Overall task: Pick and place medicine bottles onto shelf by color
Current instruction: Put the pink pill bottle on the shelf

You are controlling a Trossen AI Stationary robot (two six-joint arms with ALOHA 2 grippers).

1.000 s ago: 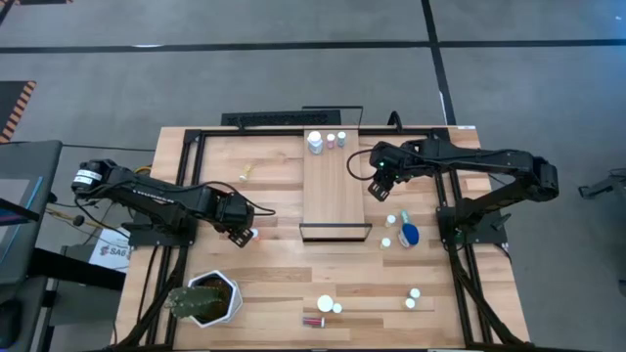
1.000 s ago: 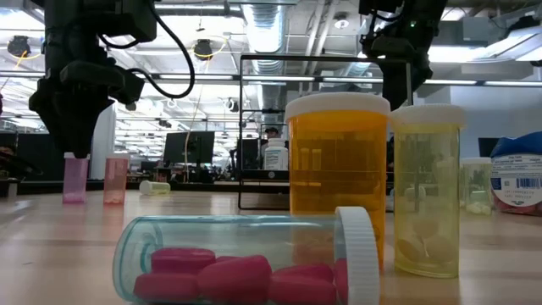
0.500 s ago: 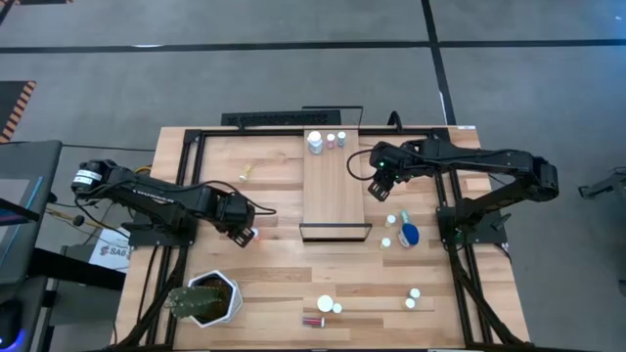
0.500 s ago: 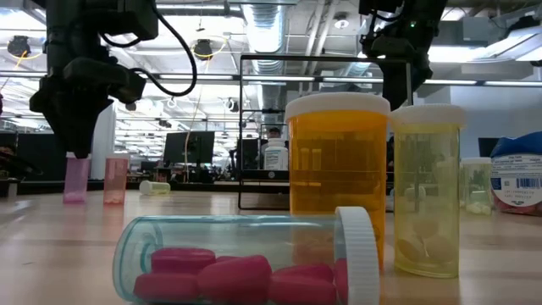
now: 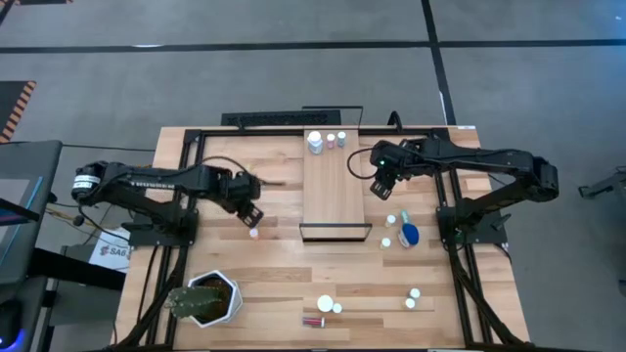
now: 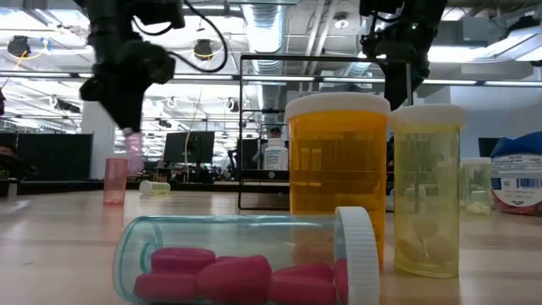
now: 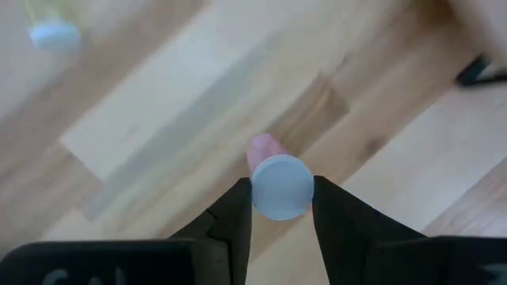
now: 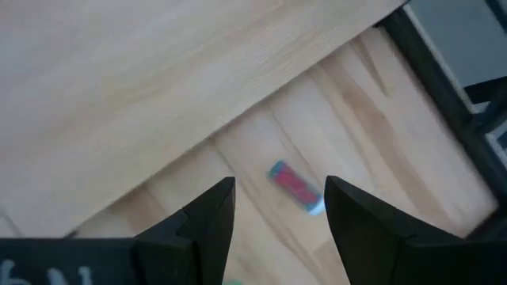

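Since a second ago, we see the left gripper (image 7: 281,229) lifted toward the shelf (image 5: 335,191), clamped on a pink bottle (image 6: 133,153); its twin (image 6: 114,180) stays tabled. Right gripper (image 8: 277,210) hovers agape beside the shelf. Thin grip on the cap: a swing could tilt or drop the bottle.

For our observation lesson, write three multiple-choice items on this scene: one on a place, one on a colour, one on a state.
1. Where on the shelf do the three bottles stand?
A. the end away from its dark frame
B. the framed end
C. the middle
2. What colour is the body of the bottle in the left gripper?
A. blue
B. pink
C. orange
3. How is the right gripper?
A. shut on a bottle
B. open, empty
C. shut, empty
Key: 1 A, the high view shows them opposite the frame; 2 B, pink under a white cap; 3 B, its fingers stand apart, gripping nothing.
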